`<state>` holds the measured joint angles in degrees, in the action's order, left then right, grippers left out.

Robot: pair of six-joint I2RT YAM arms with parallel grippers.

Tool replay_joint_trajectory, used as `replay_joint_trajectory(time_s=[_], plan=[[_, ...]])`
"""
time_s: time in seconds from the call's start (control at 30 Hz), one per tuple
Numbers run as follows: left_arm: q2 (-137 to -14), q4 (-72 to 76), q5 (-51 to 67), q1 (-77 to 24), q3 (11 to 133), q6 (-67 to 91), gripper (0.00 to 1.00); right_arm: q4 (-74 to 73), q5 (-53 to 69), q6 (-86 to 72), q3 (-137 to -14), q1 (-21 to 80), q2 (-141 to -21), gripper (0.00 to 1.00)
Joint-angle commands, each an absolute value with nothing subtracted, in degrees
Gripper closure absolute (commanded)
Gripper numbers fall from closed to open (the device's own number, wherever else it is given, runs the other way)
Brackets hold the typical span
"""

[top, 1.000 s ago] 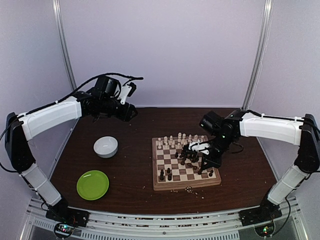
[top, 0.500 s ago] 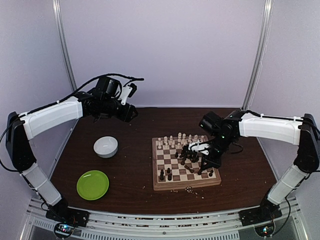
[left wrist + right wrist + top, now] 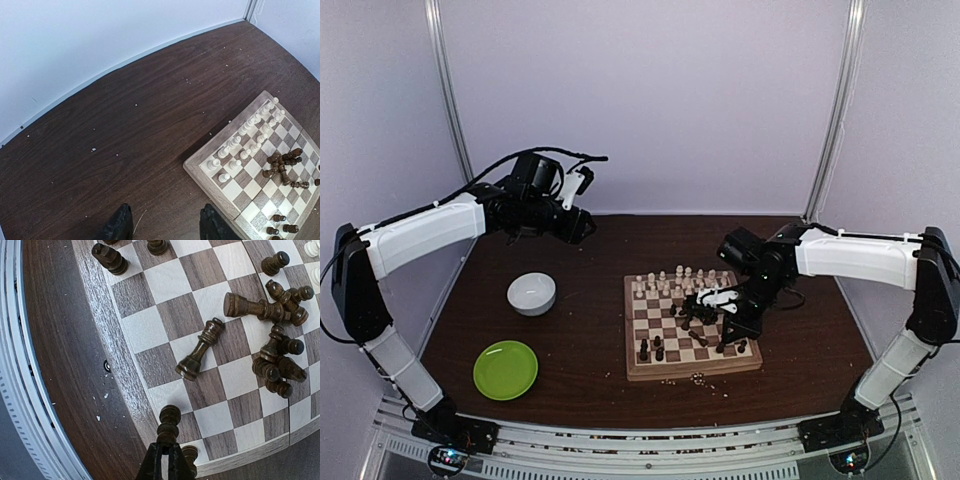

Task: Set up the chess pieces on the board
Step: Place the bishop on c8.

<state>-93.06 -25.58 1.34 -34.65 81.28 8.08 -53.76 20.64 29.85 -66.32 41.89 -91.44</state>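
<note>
The board (image 3: pixel 692 369) lies right of the table's centre. Cream chess pieces (image 3: pixel 678 280) stand in its two far rows. Several dark pieces (image 3: pixel 698 315) lie toppled in a heap mid-board, and four stand near the front left (image 3: pixel 651 349). My right gripper (image 3: pixel 732 328) is over the board's near right part. In the right wrist view it (image 3: pixel 165 454) is shut on a dark brown piece (image 3: pixel 169 425), held upright by the board's edge, with another dark piece (image 3: pixel 189 455) standing beside it. My left gripper (image 3: pixel 165 227) is open and empty, raised high at the far left (image 3: pixel 578 222).
A white bowl (image 3: pixel 532 293) and a round green plate (image 3: pixel 505 369) sit left of the board. Pale crumbs (image 3: pixel 698 378) lie by the board's front edge. A toppled dark piece (image 3: pixel 200 350) lies on the squares ahead of the right gripper.
My right gripper has hardly moved, with the dark piece in it. The left arm has not moved.
</note>
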Motion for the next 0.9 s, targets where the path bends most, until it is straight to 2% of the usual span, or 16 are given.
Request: replay_joint_trajectory(time_s=[0.0,0.87], plan=[[-92.7,-25.0,2.0,-34.8,83.1,7.7,0.53,-53.4,20.4,30.0,-67.0,42.9,-92.3,0.95],[-93.1,-25.0,3.4,-34.8,83.1,7.9,0.53,-52.3,17.4,29.0,-68.4,44.4,-94.6,0.89]])
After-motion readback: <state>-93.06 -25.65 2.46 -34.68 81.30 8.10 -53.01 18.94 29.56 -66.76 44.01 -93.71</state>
